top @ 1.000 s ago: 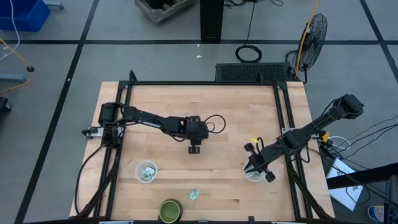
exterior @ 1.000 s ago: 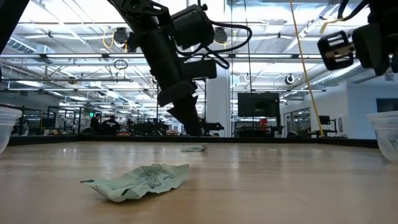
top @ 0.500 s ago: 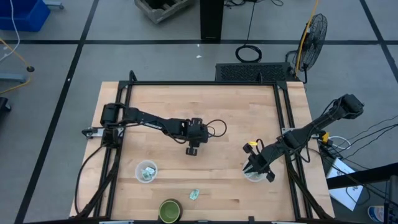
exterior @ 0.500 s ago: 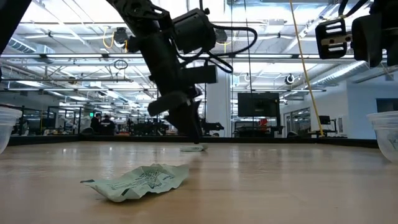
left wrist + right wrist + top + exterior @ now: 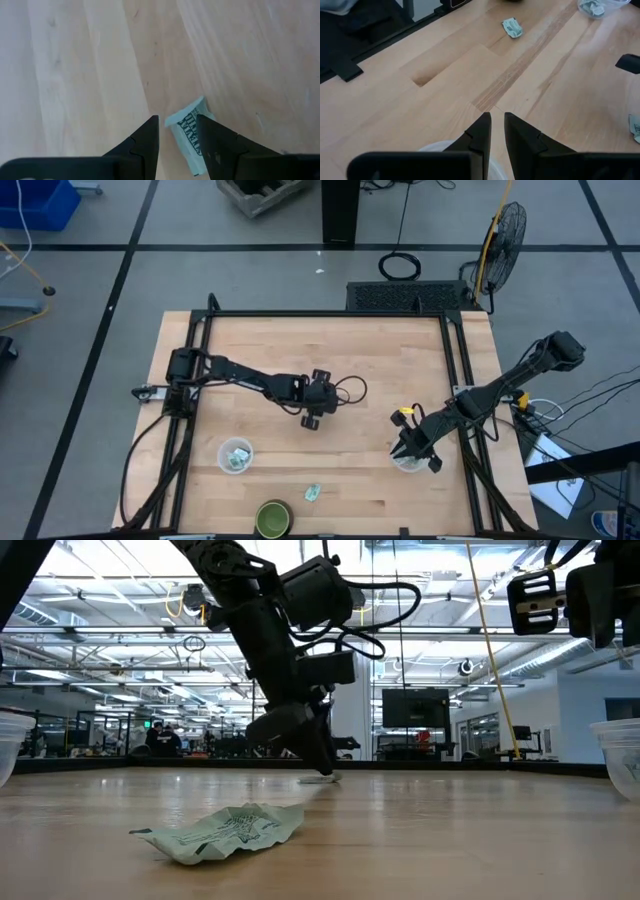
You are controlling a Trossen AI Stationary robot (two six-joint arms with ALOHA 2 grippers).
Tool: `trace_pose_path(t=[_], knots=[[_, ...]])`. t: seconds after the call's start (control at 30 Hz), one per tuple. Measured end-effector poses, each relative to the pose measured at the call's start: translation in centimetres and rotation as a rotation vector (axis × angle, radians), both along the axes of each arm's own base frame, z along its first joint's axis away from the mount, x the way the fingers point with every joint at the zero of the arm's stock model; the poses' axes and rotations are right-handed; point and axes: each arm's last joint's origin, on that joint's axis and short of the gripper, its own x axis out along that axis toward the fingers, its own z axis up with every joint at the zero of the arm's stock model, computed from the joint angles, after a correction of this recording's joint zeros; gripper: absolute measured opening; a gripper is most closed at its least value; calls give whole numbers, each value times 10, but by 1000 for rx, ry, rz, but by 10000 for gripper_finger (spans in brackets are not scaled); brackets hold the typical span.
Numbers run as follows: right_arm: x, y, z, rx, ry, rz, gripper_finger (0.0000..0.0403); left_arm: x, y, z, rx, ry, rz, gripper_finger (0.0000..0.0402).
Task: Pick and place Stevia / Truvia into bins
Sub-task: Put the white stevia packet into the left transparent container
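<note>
Now | left gripper, tips apart, empty, low at table centre | we see a Stevia packet lying flat between its tips | right gripper, nearly closed, empty, over 4 o'clock cup
</note>
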Motion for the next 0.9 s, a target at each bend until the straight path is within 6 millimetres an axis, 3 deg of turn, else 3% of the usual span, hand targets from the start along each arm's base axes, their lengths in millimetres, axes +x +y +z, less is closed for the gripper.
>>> trace_pose_path(t=[0.53, 0.9], knots=[[0, 0, 0, 0, 1, 1, 45, 3, 4, 2, -89, -40, -30, 136], [0, 0, 0, 0, 1, 1, 45, 6, 13, -16, -96, -3, -23, 130]])
